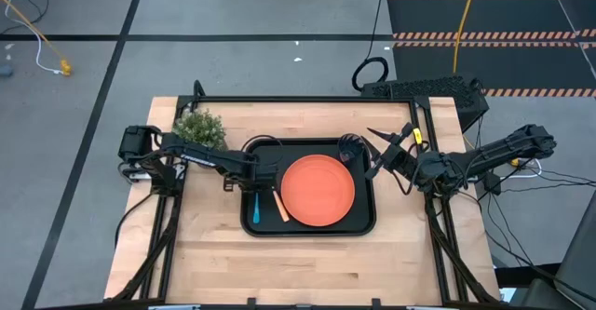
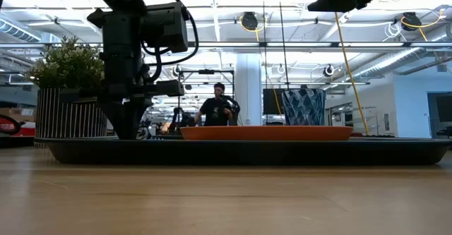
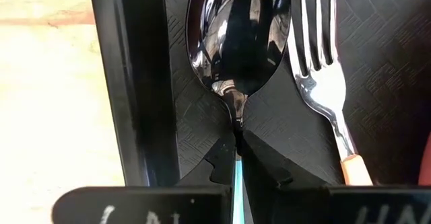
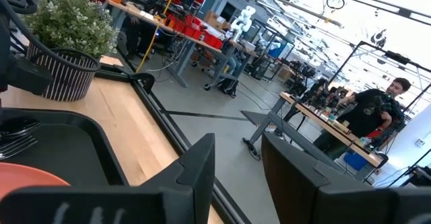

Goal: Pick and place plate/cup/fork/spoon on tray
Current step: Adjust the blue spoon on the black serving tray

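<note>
The spoon (image 3: 237,42) lies in the tray (image 1: 363,226) along its left edge, dark bowl toward the far rim and blue handle pointing to the desk's near side. The left tool (image 3: 237,158) is clenched on the spoon's neck, its two fingers (image 3: 266,160) pinching the thin blue handle just behind the bowl. In the high view the left tool (image 1: 259,172) sits low over the tray's left end, its arm reaching in from the desk's left edge past the plant (image 1: 199,128).

The fork (image 3: 322,69) lies just beside the spoon, parallel to it, silver tines toward the far rim and tan handle toward the near side; in the high view the fork (image 1: 280,206) lies between the spoon (image 1: 255,205) and the plate (image 1: 318,190). The orange plate rests flat in the middle of the tray, filling most of its depth. The cup (image 1: 351,146) stands in the tray's far right corner, close to the plate's rim.

The right tool (image 1: 380,157) hangs released above the tray's far right corner, near the cup, fingers (image 4: 195,167) apart with nothing between them.

The tray sits on the wooden desk (image 1: 307,263). In the low view a person (image 2: 217,109) stands in the room beyond
</note>
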